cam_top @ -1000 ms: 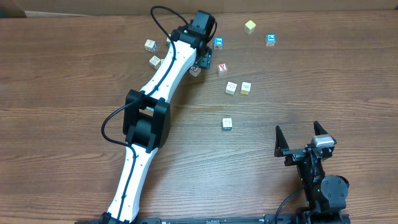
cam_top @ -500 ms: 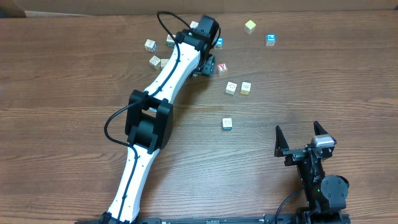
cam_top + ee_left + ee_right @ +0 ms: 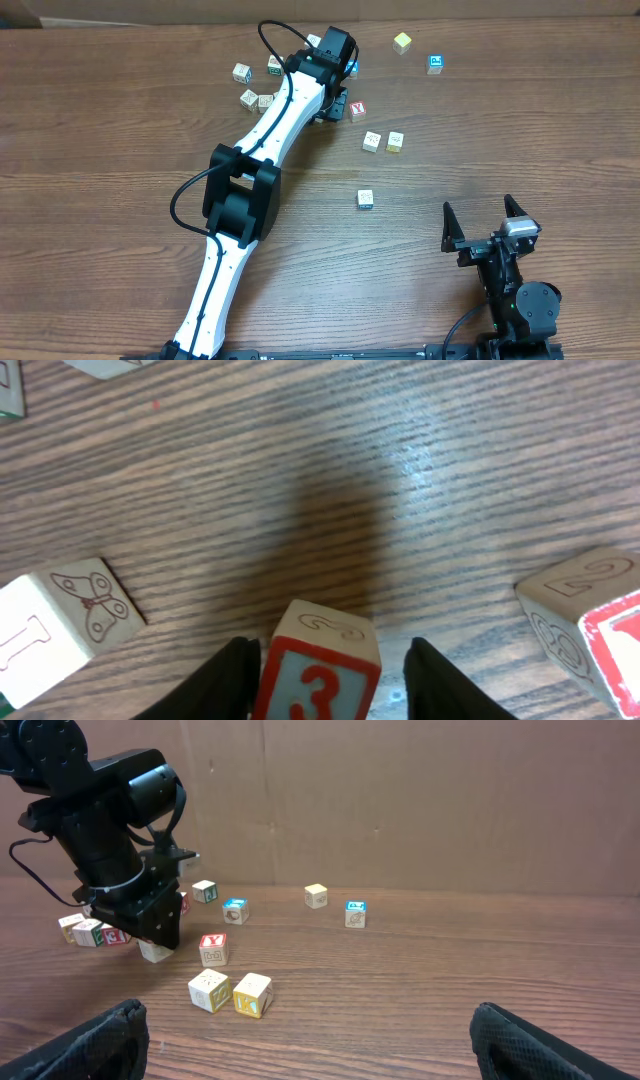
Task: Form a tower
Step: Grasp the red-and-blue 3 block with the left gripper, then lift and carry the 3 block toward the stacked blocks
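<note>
No tower is in view; the wooden cubes lie singly on the table. My left gripper [image 3: 330, 680] reaches to the far cluster and straddles a cube [image 3: 320, 675] with a red face showing a 3. Its left finger [image 3: 225, 680] lies against the cube, while the right finger [image 3: 445, 680] stands a small gap away. From overhead the left gripper [image 3: 335, 100] hides that cube. My right gripper [image 3: 485, 215] rests open and empty near the front right edge.
A butterfly cube [image 3: 65, 620] and a red-edged cube [image 3: 590, 610] flank the left jaws. A red Y cube [image 3: 358, 110], two cream cubes [image 3: 372, 141], a lone cube [image 3: 366, 199], a blue cube [image 3: 435, 64] and a yellow-green cube [image 3: 402, 42] lie scattered.
The left wrist has shifted slightly toward me, over the cubes beside the Y cube. The right arm has not moved.
</note>
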Tool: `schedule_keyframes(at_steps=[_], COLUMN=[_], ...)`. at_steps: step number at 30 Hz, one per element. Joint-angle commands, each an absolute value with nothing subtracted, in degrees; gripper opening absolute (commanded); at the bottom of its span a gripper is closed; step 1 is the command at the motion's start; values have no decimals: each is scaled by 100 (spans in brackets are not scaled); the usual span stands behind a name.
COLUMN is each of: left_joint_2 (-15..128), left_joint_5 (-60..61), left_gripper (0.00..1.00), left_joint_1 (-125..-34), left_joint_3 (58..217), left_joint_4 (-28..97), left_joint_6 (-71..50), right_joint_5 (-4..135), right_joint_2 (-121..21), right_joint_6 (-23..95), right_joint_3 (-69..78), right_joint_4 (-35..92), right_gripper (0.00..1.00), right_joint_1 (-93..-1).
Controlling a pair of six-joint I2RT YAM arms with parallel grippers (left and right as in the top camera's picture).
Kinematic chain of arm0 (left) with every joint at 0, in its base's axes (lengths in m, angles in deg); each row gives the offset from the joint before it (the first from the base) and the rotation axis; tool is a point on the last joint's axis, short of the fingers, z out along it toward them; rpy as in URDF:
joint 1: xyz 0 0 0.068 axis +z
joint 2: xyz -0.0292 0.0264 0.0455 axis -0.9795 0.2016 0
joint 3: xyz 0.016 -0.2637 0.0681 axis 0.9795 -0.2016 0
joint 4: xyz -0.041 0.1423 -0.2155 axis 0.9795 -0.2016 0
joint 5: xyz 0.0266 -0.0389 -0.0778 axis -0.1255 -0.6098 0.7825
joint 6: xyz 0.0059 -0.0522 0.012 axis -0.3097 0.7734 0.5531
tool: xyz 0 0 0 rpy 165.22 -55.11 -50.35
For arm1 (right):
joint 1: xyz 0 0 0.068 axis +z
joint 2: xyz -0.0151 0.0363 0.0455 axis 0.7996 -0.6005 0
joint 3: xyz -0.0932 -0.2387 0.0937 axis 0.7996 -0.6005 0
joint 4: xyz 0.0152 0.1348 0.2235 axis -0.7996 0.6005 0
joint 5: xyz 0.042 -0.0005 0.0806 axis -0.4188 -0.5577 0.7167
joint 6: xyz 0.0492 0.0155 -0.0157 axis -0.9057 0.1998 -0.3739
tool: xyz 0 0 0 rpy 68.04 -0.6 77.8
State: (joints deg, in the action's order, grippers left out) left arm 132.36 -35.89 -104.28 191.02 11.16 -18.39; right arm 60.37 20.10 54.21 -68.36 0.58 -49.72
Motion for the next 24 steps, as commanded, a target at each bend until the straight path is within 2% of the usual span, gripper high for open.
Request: schedule_keyframes(at_steps=[1, 6, 8, 15, 24], left_joint_2=[13241, 13241, 13241, 13241, 13241], left_joint_5=[-3519, -3517, -3519, -3521, -3519], left_gripper=[34, 35, 41, 41, 29], left_joint_1=[-10461, -10492, -10494, -10498, -10505], left_joint_3=[19084, 19084, 19084, 19084, 19084], left_joint_4=[1033, 947, 930, 1135, 1225], left_joint_6=[-1880, -1804, -1793, -1793, -1793], right_joint_5=[6068, 6068, 6068, 6068, 6068], right_joint_2=[2045, 2045, 2045, 2045, 2045], right_joint_6=[5386, 5386, 5386, 5386, 5386], right_joint_3=[-6895, -6895, -6895, -6895, -6895], right_joint_4=[23, 23, 23, 23, 23], right_gripper=[100, 100, 100, 100, 100], right_joint_1=[-4967, -4967, -4967, -4967, -4967])
